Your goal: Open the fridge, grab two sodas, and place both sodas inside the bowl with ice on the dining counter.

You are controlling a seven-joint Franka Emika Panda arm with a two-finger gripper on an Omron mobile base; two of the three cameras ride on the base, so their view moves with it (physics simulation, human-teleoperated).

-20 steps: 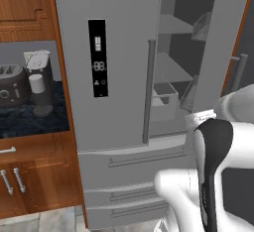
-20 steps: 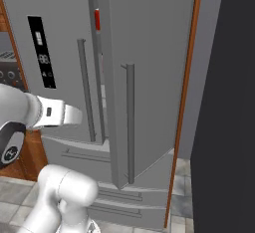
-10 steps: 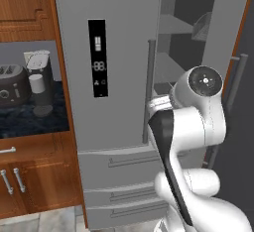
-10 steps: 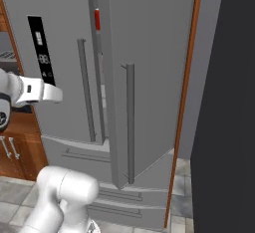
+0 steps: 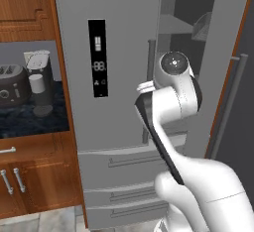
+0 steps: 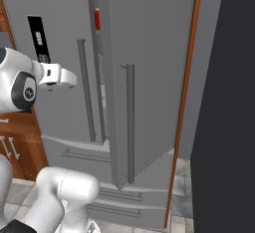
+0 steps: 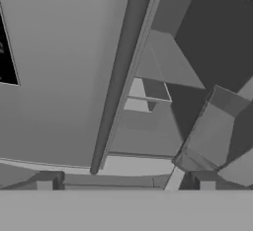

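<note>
The grey fridge (image 5: 124,52) has its left door shut, with the black display panel (image 5: 97,57) on it. Its right door (image 6: 149,77) is swung partly open toward me. In the gap between the doors a sliver of a red soda (image 6: 97,20) shows high up. My hand (image 6: 57,75) hovers in front of the left door, near its bar handle (image 6: 84,87). In the hand view my gripper (image 7: 126,185) is open, its tips wide apart with nothing between them, facing the handle (image 7: 118,77) and the inner shelves (image 7: 197,92). The bowl and the dining counter are out of view.
Left of the fridge a dark wall counter carries a toaster (image 5: 10,85) and a coffee maker (image 5: 39,80) over wood cabinets (image 5: 30,176). Fridge drawers (image 5: 119,176) lie below the doors. A tall dark panel (image 6: 229,102) stands on the right.
The arm has swung up and left across the fridge front, and the hand now sits higher, by the left door. The jaws have stayed open and the right door has stayed open.
</note>
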